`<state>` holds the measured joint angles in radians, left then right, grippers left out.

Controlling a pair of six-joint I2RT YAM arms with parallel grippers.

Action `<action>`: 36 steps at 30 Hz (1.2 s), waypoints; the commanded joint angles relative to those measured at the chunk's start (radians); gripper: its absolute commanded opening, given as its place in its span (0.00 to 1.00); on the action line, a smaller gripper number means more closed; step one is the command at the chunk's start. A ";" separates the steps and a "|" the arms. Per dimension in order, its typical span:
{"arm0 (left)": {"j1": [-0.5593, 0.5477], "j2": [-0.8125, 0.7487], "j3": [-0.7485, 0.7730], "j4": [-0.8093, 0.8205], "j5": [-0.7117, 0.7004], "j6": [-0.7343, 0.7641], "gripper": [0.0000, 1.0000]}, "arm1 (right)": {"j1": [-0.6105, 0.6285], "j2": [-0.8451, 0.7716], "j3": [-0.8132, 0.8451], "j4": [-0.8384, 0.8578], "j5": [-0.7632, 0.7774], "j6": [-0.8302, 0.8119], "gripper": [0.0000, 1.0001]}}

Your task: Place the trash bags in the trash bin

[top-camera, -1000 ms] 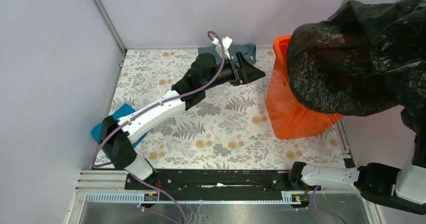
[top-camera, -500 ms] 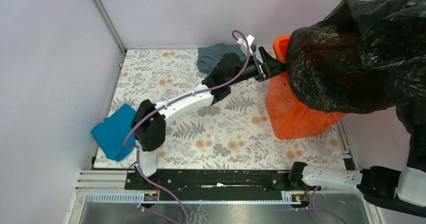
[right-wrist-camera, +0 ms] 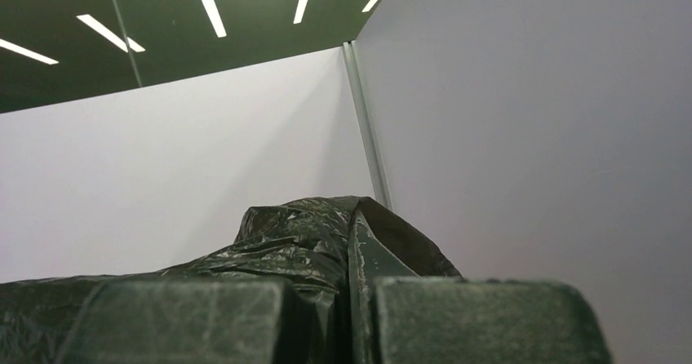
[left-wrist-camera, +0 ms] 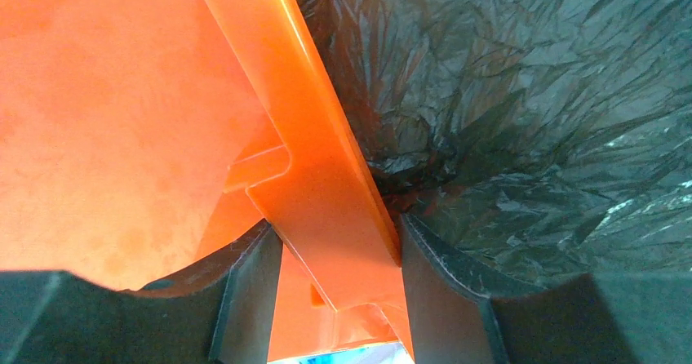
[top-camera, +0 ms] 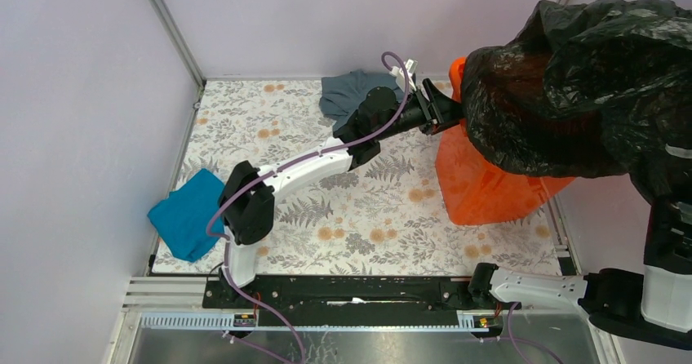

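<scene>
Left hand [left-wrist-camera: 339, 254] on bin [left-wrist-camera: 314, 156] rim, trash bag [top-camera: 571, 95] in right hand [right-wrist-camera: 352, 295]

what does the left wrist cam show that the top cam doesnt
Only the left wrist view: the left pincer closed across the rim of the bin, one finger on the outer wall, the other against the bag.
Only the top view: the teal cloth, the grey cloth, the floral table, and the bag ballooning over the bin's mouth.
Both: the orange bin and the black bag.
</scene>
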<state>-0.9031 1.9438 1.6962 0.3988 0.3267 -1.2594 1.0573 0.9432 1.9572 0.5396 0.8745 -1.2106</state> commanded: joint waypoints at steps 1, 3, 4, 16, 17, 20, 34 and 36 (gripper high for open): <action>0.019 -0.115 0.005 0.019 -0.004 0.057 0.19 | -0.003 0.049 -0.021 -0.007 0.008 0.037 0.00; 0.034 -0.187 -0.045 0.003 -0.009 0.058 0.18 | -0.003 0.061 -0.021 -0.016 0.002 0.061 0.00; 0.043 -0.223 -0.074 -0.006 -0.011 0.058 0.18 | -0.003 0.068 -0.016 -0.037 -0.006 0.082 0.00; 0.200 -0.724 -0.456 -0.296 -0.003 0.118 0.17 | -0.003 0.227 0.097 -0.321 -0.263 0.562 0.00; 0.212 -0.763 -0.462 -0.346 -0.008 0.138 0.17 | -0.003 0.240 0.088 -0.320 -0.278 0.586 0.00; 0.277 -0.865 -0.478 -0.470 0.010 0.171 0.20 | -0.004 0.274 0.053 -0.288 -0.293 0.627 0.00; 0.453 -0.989 -0.596 -0.680 0.181 0.241 0.22 | -0.003 0.405 0.084 -0.211 -0.278 0.510 0.00; 0.454 -1.008 -0.597 -0.737 0.140 0.276 0.30 | -0.003 0.411 0.084 -0.189 -0.246 0.446 0.00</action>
<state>-0.4549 0.9726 1.1110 -0.2344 0.4999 -1.1339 1.0573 1.3804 1.9995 0.2615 0.6079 -0.6651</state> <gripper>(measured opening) 0.531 0.010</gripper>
